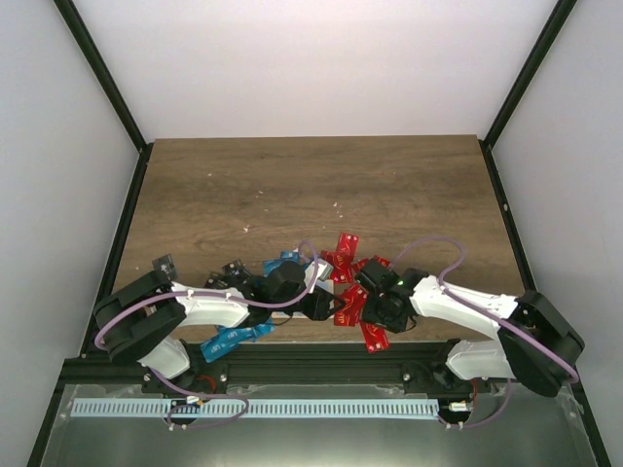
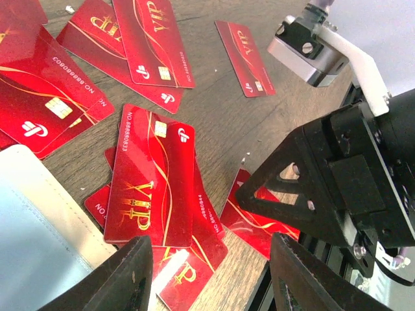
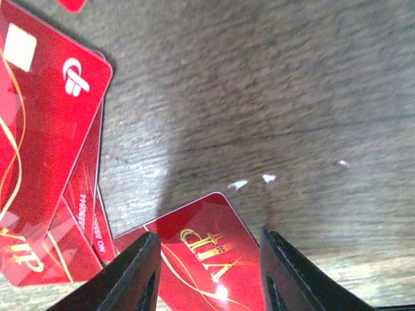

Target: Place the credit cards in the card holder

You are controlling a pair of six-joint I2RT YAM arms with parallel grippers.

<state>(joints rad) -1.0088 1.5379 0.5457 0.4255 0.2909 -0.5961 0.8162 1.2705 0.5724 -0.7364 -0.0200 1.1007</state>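
Observation:
Several red credit cards point(image 2: 150, 184) marked VIP lie scattered and overlapping on the wooden table. The pale beige card holder point(image 2: 45, 201) lies at the lower left of the left wrist view, next to the red pile; it is partly hidden in the top view. My left gripper point(image 2: 214, 285) is open and empty, low over the overlapped red cards. My right gripper point(image 3: 207, 272) is open, its jaws either side of one red card point(image 3: 201, 246) that lies flat on the table. In the top view both grippers meet over the red cards point(image 1: 350, 306) near the table's front edge.
Blue cards point(image 1: 234, 337) lie by the front edge on the left, more point(image 1: 287, 261) behind the left arm. Black cards point(image 1: 164, 264) lie at the left. The right arm's black finger point(image 2: 285, 194) is close on the right of the left wrist view. The black front rail point(image 1: 311, 360) runs just below.

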